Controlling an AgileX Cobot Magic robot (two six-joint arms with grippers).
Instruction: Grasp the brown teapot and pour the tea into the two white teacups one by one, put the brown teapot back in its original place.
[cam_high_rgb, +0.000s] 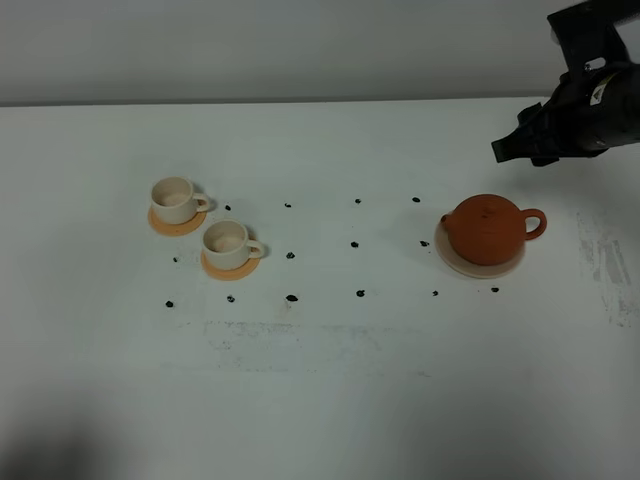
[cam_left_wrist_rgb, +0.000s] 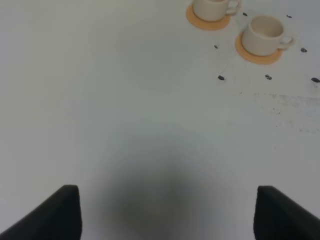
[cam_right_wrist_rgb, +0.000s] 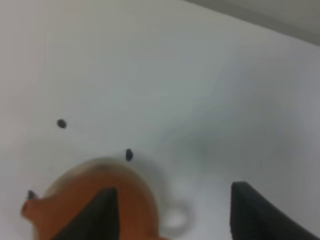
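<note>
The brown teapot (cam_high_rgb: 488, 228) sits on its cream saucer (cam_high_rgb: 482, 266) at the right of the table, spout pointing left and loop handle to the right. My right gripper (cam_high_rgb: 520, 150) hovers above and behind it, apart from it. In the right wrist view the teapot (cam_right_wrist_rgb: 60, 202) lies low, partly behind one finger, and the right gripper (cam_right_wrist_rgb: 172, 190) is open and holds nothing. The two white teacups (cam_high_rgb: 175, 199) (cam_high_rgb: 228, 243) stand at the left on orange coasters. Over bare table near the teacups (cam_left_wrist_rgb: 265, 34) (cam_left_wrist_rgb: 212, 7), my left gripper (cam_left_wrist_rgb: 166, 189) is open and empty.
Small black marks (cam_high_rgb: 291, 297) dot the white table (cam_high_rgb: 330, 400) in rows between the cups and the teapot. Scuffed patches show near the front middle and at the right edge. The table's far edge meets a grey wall (cam_high_rgb: 300, 50).
</note>
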